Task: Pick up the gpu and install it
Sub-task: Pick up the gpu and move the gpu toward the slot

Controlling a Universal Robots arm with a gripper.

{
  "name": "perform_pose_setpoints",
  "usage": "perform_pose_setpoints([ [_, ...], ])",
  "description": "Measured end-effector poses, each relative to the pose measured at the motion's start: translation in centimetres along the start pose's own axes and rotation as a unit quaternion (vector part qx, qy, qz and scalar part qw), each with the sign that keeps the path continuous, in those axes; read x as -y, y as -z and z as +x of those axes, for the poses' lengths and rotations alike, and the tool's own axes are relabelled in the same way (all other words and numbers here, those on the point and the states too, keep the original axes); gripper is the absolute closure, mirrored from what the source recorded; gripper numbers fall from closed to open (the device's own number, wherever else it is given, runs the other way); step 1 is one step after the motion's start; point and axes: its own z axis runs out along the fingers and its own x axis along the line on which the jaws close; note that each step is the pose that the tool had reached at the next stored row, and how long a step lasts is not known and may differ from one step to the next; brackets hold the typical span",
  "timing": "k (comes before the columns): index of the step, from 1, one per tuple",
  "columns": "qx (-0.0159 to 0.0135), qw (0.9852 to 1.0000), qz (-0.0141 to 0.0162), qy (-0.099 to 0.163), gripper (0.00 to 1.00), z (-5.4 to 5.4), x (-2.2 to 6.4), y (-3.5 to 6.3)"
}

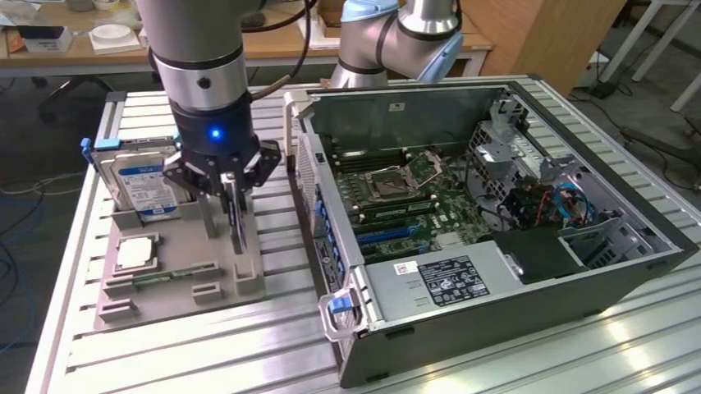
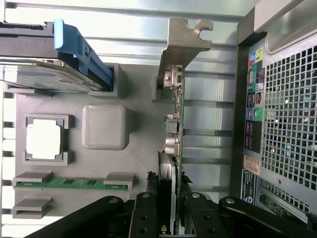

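Observation:
The gpu (image 1: 236, 223) is a thin dark card standing on edge in a slot of the grey fixture (image 1: 176, 300), at the exterior view's left. The wrist view sees it edge-on (image 2: 177, 124), with its metal bracket (image 2: 182, 39) at the far end. My gripper (image 1: 231, 190) has come straight down over the card. Its two black fingers (image 2: 147, 213) press against either side of the card, so the gripper (image 2: 171, 201) is shut on it. The card's lower edge still rests in the fixture.
On the same fixture are a silver hard drive (image 1: 143, 176) with a blue handle (image 2: 79, 49), a processor (image 2: 43, 140) and a green memory stick (image 2: 69, 183). The open computer case (image 1: 613, 271) lies beside it, motherboard (image 1: 405, 197) exposed and perforated rear panel (image 2: 290, 124) close to the card.

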Motion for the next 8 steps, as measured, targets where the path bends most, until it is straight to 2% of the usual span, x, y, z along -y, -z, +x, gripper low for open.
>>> perform_pose_setpoints([
  [8,0.0005,1.0,-0.0004,0.0,0.73,-0.01,-0.03,0.7],
])
